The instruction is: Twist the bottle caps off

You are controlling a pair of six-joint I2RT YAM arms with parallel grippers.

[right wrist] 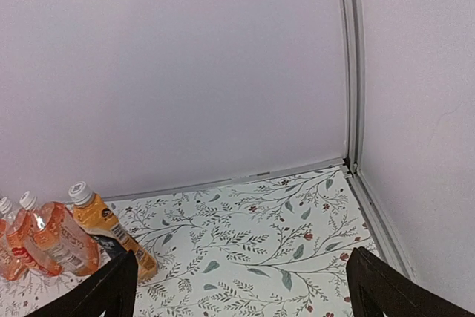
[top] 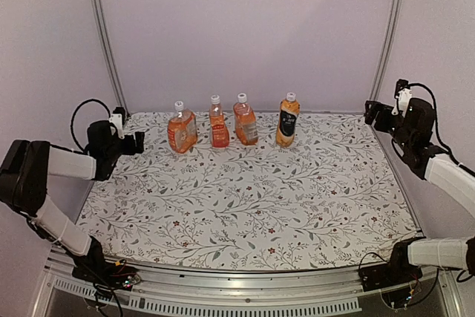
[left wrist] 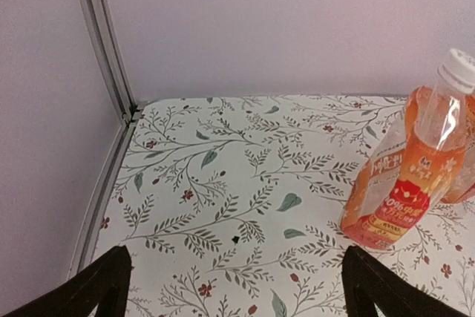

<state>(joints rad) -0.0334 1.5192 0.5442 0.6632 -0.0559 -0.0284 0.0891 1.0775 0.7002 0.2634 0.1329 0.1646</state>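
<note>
Four small round white plastic screw caps (top: 215,99) top clear orange-drink bottles (top: 220,131) along the far edge, none yet unscrewed. Left gripper (top: 136,141) and right gripper (top: 373,114) gape empty at the sides. Next, I judge, one steadies a bottle while the other twists its cap.

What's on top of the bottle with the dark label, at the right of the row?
A small white cap tops the dark-label bottle, seated squarely on its neck. The mouth and threads under the cap are covered, so they cannot be seen.
</note>
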